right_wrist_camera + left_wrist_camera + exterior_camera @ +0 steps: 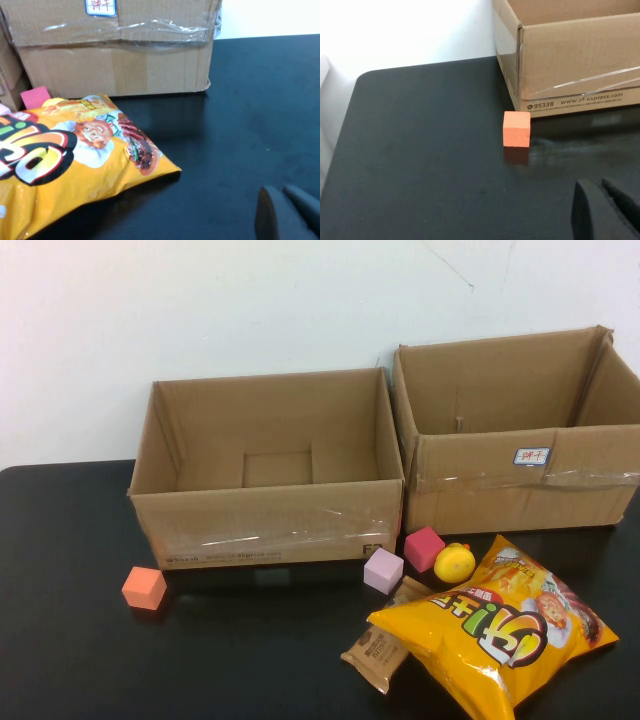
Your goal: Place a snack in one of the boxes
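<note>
1. Snack bag (495, 633), yellow and glossy, lies flat on the black table (80, 640) before the right box (520, 430), partly covering a brown wrapped bar (375, 652).
2. Right gripper (285, 212) hovers high over bare table beside the bag's corner; its dark fingers sit almost together, holding nothing.
3. Left gripper (605, 207) hangs near an orange cube (516, 129) by the left box (268, 470); its fingers are close together and empty.
4. Pink cube (424, 548), lilac cube (383, 570) and yellow toy (454, 562) cluster between boxes and bag.
</note>
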